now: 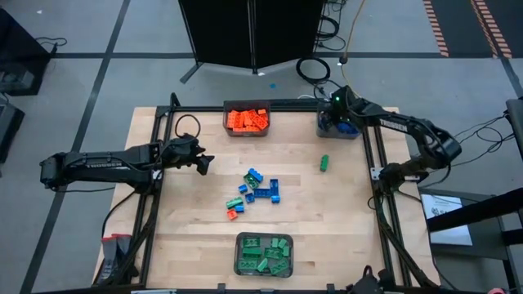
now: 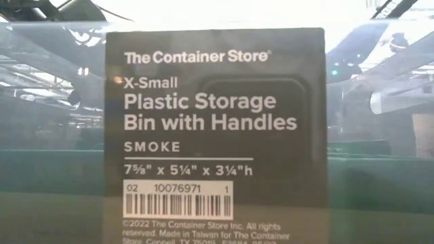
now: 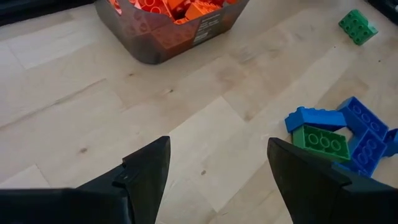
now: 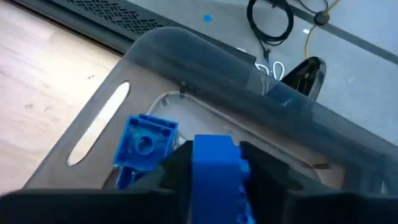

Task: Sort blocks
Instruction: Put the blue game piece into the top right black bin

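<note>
A loose pile of blue, green and orange blocks [image 1: 255, 192] lies at the table's middle, and a single green block [image 1: 324, 162] rests to its right. My left gripper [image 1: 203, 163] hovers open, left of the pile, with nothing between its fingers [image 3: 152, 168]. At the far right, my right gripper [image 1: 343, 118] hangs over a grey bin [image 4: 205, 56], shut on a blue block [image 4: 214, 168]. A second blue block [image 4: 146, 143] lies on that bin's floor. My right gripper pinches the blue block's two opposite sides [image 4: 214, 163] between its two fingers. It comes slanting down from above into the bin's opening. The block is lifted clear of the bin's floor. Its lower part is hidden by the gripper.
A bin of orange blocks [image 1: 247, 119] stands at the far middle and a bin of green blocks [image 1: 263, 254] at the near middle. The green bin's label [image 2: 217, 135] fills the low view. Bare tabletop lies between my left gripper and the pile.
</note>
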Controlling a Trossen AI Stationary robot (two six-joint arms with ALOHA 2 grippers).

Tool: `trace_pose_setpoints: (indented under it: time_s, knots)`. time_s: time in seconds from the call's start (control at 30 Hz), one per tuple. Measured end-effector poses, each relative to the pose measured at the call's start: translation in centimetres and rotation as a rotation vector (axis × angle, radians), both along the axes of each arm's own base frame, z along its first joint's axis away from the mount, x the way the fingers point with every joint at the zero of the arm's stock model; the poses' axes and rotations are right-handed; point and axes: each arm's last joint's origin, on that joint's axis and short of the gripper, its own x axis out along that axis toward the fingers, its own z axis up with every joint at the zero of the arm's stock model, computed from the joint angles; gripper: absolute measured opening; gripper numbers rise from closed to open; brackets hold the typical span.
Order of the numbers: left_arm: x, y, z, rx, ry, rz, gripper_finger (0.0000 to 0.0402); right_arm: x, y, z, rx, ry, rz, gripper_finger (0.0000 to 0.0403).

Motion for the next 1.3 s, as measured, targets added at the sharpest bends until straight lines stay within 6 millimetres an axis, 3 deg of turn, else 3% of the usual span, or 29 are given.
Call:
trace_pose_setpoints:
  time_s: [0.17, 0.3, 0.43, 0.6, 0.67, 0.8, 0.97, 1.13, 1.3]
  knots:
    - [0.0, 0.0, 0.0, -0.011, -0.006, 0.011, 0.0270, 0.2, -0.2, -0.6, 0.040, -0.026, 0.035, 0.0217]
    - [0.0, 0.0, 0.0, -0.010, -0.006, 0.012, 0.0270, 0.1, 0.0, -0.1, 0.038, -0.056, 0.035, 0.0271]
    - [0.0, 0.0, 0.0, -0.009, -0.005, 0.011, 0.0270, 0.1, 0.6, 2.0, 0.020, -0.151, 0.131, 0.0286]
    - [0.0, 0.0, 0.0, 0.014, 0.007, 0.004, 0.0270, 1.8, 2.9, 6.3, -0.010, -0.475, 0.544, 0.0280]
    - [0.0, 0.1, 0.0, 0.023, 0.009, 0.013, 0.0270, 3.1, 4.5, 7.3, -0.021, -0.528, 0.694, 0.0277]
    - [0.0, 0.1, 0.0, 0.030, 0.011, 0.021, 0.0270, 6.1, 8.2, 7.2, -0.077, -0.440, 0.947, 0.0277]
    - [0.0, 0.1, 0.0, 0.036, 0.015, 0.015, 0.0270, 9.7, 11.9, 4.8, -0.186, -0.222, 1.297, 0.0277]
    - [-0.1, 0.1, 0.0, 0.036, 0.015, 0.015, 0.0270, 12.5, 13.8, 3.0, -0.259, -0.064, 1.515, 0.0277]
    - [-0.1, 0.1, 0.0, 0.035, 0.016, 0.016, 0.0270, 15.6, 15.3, 2.8, -0.267, 0.127, 1.735, 0.0277]
